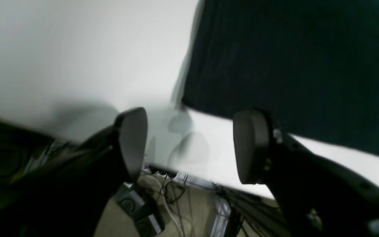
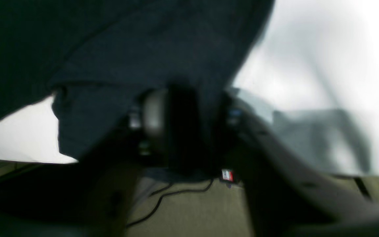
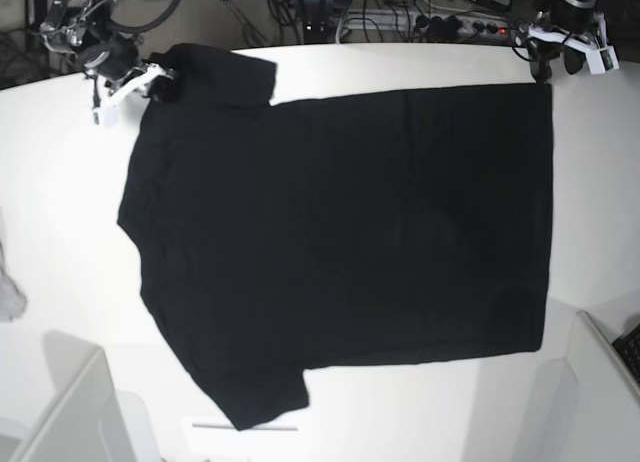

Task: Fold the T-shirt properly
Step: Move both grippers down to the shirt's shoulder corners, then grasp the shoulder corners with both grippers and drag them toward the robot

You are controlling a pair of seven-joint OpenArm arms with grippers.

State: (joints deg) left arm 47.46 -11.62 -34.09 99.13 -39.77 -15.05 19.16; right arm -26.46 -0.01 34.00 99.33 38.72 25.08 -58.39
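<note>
The T-shirt lies spread flat, plain black side up, over most of the white tabletop in the base view. Its hem runs down the right of the frame, one sleeve reaches the upper left and the other the lower middle.

The right gripper sits at the upper left of the base view, right at the far sleeve. In the right wrist view its jaws are drawn close together on a fold of the black cloth — the fabric drapes down over and between them, though the picture is blurred and the exact bite is hard to make out.

The left gripper is at the upper right of the base view, just beyond the hem corner. In the left wrist view the left gripper has its two dark pads standing wide apart with only bare tabletop between them — nothing is held. The shirt's edge fills the upper right of that frame, near the jaws but not touching them.

A small grey-white cloth scrap lies at the left edge of the base view, well apart from the shirt.
</note>
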